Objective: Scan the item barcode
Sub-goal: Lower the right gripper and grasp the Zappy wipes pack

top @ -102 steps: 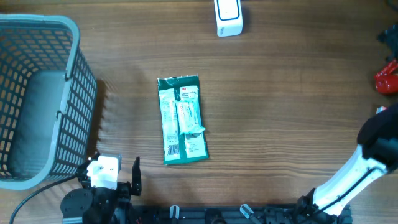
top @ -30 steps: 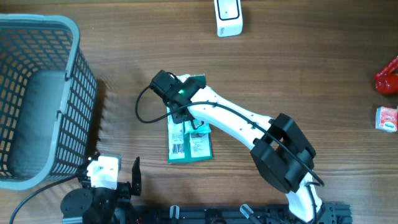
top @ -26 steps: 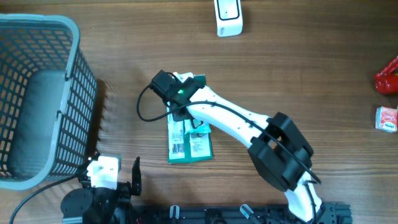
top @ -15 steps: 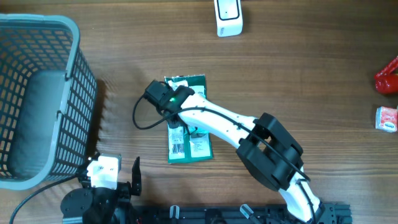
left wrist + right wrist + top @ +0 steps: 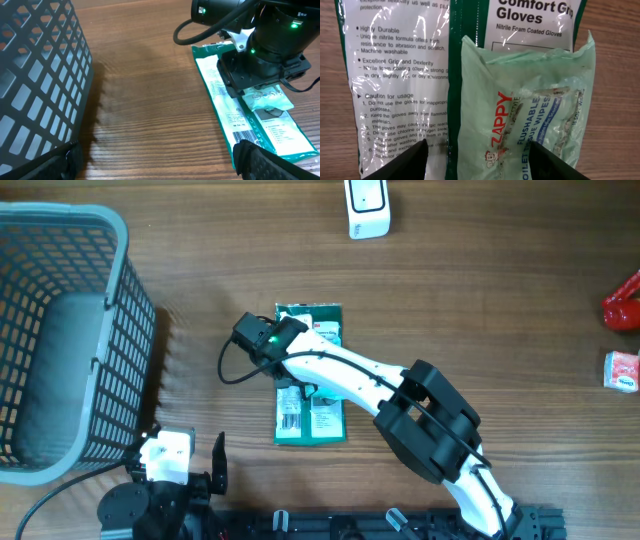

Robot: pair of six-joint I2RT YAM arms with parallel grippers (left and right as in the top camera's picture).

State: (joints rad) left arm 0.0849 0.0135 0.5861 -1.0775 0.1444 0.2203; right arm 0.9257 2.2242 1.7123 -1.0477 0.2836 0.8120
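Note:
A green and white glove package [image 5: 322,415] lies flat on the table, its barcode [image 5: 247,137] showing near its lower end. On top of it lies a pale green wipes pack [image 5: 530,115]. My right gripper [image 5: 476,167] hangs close over both with its jaws open. One fingertip [image 5: 400,165] is over the white panel of the package, and the other is over the wipes pack. The left gripper [image 5: 160,165] rests open near the table's front edge, left of the package, with nothing between its fingers. A white scanner [image 5: 367,207] stands at the far edge.
A grey mesh basket [image 5: 130,330] fills the left side, close to my left gripper [image 5: 185,465]. At the far right are a red object [image 5: 622,305] and a small red and white box [image 5: 621,370]. Bare wood lies between the basket and the package.
The right arm swung in from the right and came down onto the package. In the last second its jaws closed partway, and the package shifted slightly right. The left arm stayed still.

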